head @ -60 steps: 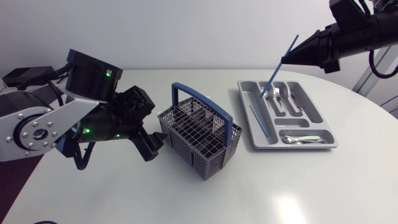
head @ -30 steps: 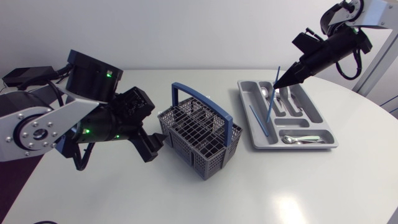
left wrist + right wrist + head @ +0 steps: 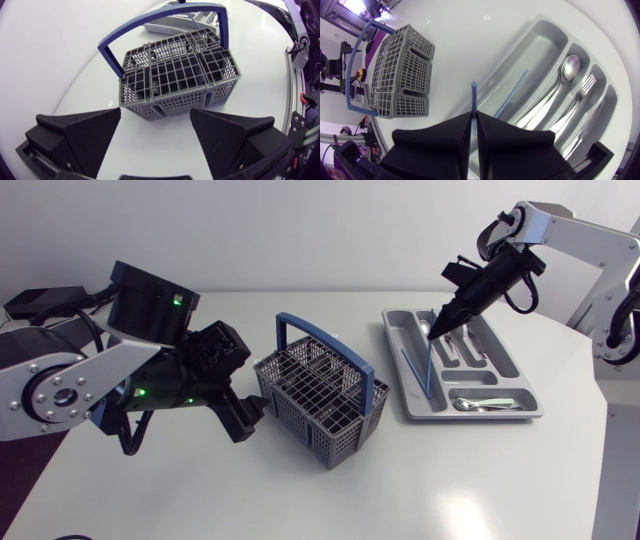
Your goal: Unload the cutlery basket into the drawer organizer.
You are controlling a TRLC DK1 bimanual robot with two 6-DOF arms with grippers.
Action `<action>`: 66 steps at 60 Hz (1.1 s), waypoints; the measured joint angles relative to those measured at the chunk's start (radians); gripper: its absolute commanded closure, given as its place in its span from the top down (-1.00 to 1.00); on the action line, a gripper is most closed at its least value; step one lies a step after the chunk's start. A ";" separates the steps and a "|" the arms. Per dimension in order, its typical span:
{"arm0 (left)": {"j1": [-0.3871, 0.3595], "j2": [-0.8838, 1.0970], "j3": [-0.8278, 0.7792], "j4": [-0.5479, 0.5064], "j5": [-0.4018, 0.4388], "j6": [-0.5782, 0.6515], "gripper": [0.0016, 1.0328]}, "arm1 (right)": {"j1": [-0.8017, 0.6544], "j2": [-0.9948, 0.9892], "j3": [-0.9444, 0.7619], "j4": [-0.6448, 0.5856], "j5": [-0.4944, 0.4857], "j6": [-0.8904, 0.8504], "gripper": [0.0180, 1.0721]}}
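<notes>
Left arm [image 3: 90, 380] extended over the bench [image 3: 480, 480] from the left side, its black wrist angled downward. Its end effector [image 3: 243, 415] hung well above the surface, the two broad fingers [image 3: 85, 135] spread wide apart with nothing between them. Right arm [image 3: 570, 225] extended in from the right, elbow high and forearm sloping down to its end effector [image 3: 436, 328]. That one's fingers [image 3: 440, 135] were pressed together on a thin blue stick [image 3: 474, 97] pointing downward.

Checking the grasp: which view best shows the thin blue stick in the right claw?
The right wrist view: the thin blue stick is pinched between the fingers of the right claw. The head view shows it small; the left wrist view, not clearly.
</notes>
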 measured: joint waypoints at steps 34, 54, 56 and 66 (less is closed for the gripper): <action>0.000 0.000 0.000 0.001 0.000 0.000 0.87 | 0.035 0.126 0.069 0.044 0.042 0.145 0.14; 0.002 -0.005 -0.011 0.001 0.000 0.000 0.87 | 0.038 -0.104 -0.283 0.386 0.038 0.188 0.93; 0.005 -0.008 -0.013 0.001 0.000 0.000 0.87 | 0.043 -0.163 -0.348 0.423 0.021 0.187 0.93; 0.031 -0.015 -0.018 0.019 0.000 0.000 0.87 | 0.110 -0.491 -0.640 0.622 -0.013 0.155 0.88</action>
